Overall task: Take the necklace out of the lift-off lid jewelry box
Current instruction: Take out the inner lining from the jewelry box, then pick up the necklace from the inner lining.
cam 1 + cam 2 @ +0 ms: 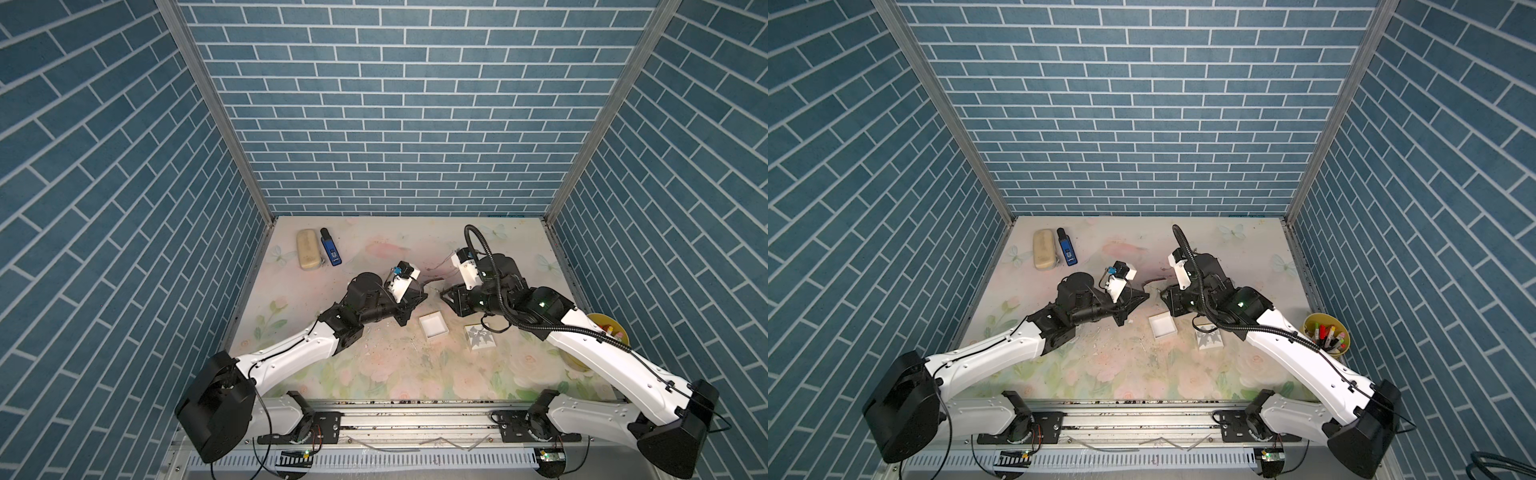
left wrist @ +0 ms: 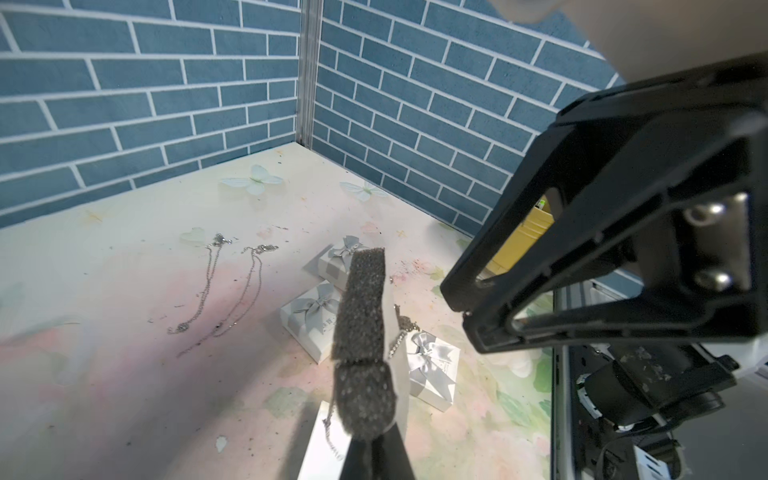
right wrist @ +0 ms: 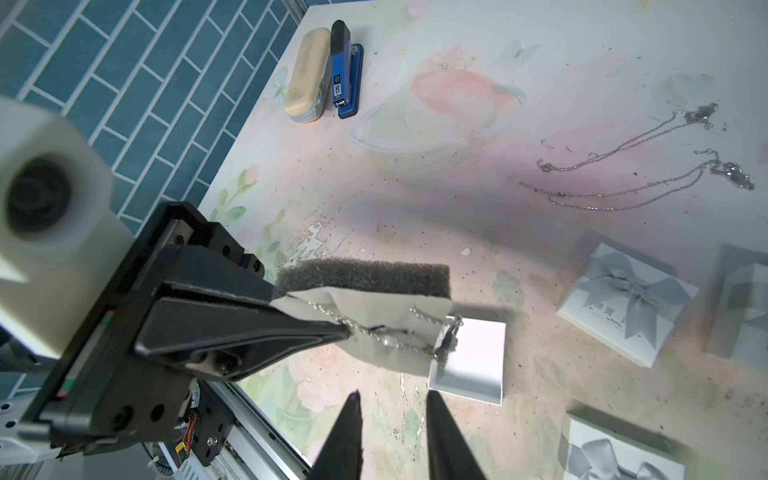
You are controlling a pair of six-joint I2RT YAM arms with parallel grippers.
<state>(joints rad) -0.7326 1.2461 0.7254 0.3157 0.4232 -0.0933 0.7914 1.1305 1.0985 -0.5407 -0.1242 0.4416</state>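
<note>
One necklace (image 3: 390, 338) on foam (image 3: 361, 276), clamped by left claw (image 3: 332, 324).

floral table (image 1: 374, 249): stapler (image 1: 331, 247), case (image 1: 308, 250), 2 necklaces (image 3: 702, 113), open box (image 1: 433, 325)

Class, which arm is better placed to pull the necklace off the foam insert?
Likely right. The right gripper is open, facing the necklace; the left gripper is clamped on the foam insert.
</note>
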